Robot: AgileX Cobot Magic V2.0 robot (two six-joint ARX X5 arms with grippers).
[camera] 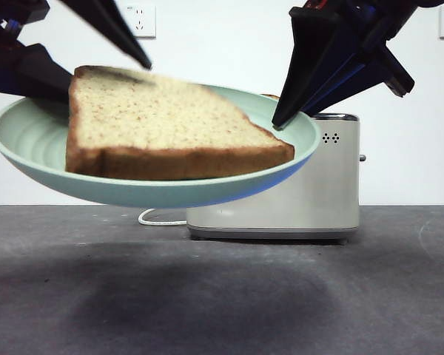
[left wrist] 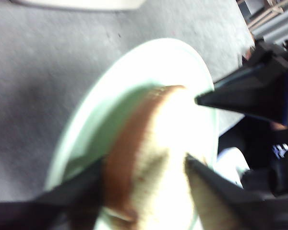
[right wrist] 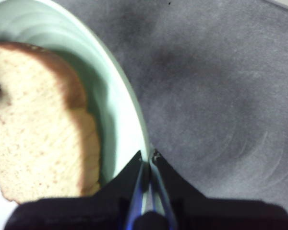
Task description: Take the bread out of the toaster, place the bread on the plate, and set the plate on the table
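Basically mid-air right now: plate (camera: 37,144) held up off the table (camera: 399,296), tilted a bit, with the bread (camera: 155,122) tipped up in it. Right gripper (right wrist: 148,154) pinched tight on the plate's rim, jaws together with just the edge between them, bread off to one side of it, well inside the dish. Left gripper (left wrist: 146,165) spread apart over the opposite end, one jaw on each side of the bread's crust. Toaster (camera: 311,192) sitting behind and below the right gripper, down on the table, white cord (camera: 159,220) trailing out.
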